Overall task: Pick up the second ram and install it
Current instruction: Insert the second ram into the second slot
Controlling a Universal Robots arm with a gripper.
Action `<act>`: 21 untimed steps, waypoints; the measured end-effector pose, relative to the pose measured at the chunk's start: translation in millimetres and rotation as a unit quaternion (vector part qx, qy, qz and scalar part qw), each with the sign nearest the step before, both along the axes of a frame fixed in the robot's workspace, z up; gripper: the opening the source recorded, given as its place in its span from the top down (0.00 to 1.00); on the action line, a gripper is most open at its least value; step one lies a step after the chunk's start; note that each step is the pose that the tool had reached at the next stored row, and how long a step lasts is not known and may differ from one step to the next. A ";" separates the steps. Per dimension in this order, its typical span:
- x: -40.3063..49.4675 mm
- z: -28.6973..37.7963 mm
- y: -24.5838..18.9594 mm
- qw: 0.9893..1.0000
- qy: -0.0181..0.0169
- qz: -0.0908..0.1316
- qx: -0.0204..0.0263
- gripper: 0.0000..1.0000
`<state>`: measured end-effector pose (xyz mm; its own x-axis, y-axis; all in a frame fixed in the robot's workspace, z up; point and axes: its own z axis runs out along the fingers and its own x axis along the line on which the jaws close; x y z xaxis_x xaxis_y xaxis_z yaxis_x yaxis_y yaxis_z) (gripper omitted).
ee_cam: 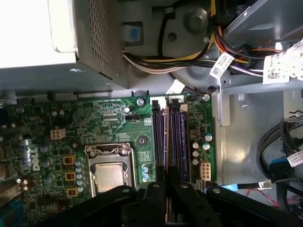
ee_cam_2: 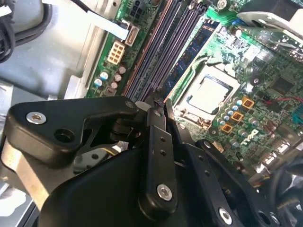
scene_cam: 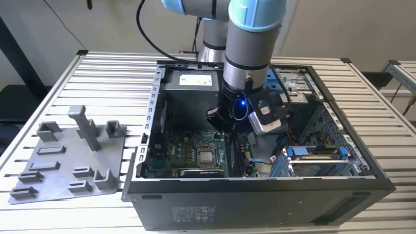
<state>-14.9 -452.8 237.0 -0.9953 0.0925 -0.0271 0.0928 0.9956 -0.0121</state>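
Note:
My gripper (scene_cam: 234, 132) reaches down into the open computer case (scene_cam: 260, 207), just above the green motherboard (ee_cam: 118, 118). In the first wrist view the gripper (ee_cam: 166, 191) is shut on the second ram (ee_cam: 166, 142). The ram shows edge-on as a thin brownish strip. It runs lengthwise between the long dark memory slots (ee_cam: 177, 142), in line with them. I cannot tell whether it is seated in a slot or only held over one. In the second wrist view the black fingers (ee_cam_2: 156, 123) meet over the same slots (ee_cam_2: 156, 52), beside the processor socket (ee_cam_2: 208, 92).
The power supply (ee_cam: 47, 33) and its bundle of cables (ee_cam: 189, 59) sit beyond the slots' far end. A drive cage (scene_cam: 318, 158) with blue clips fills the case on the exterior view's right. A grey fixture plate (scene_cam: 71, 156) lies on the slatted table at the exterior view's left.

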 end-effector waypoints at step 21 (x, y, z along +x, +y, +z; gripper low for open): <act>0.1 -11.1 -2.7 1.000 0.003 0.005 -0.001 0.86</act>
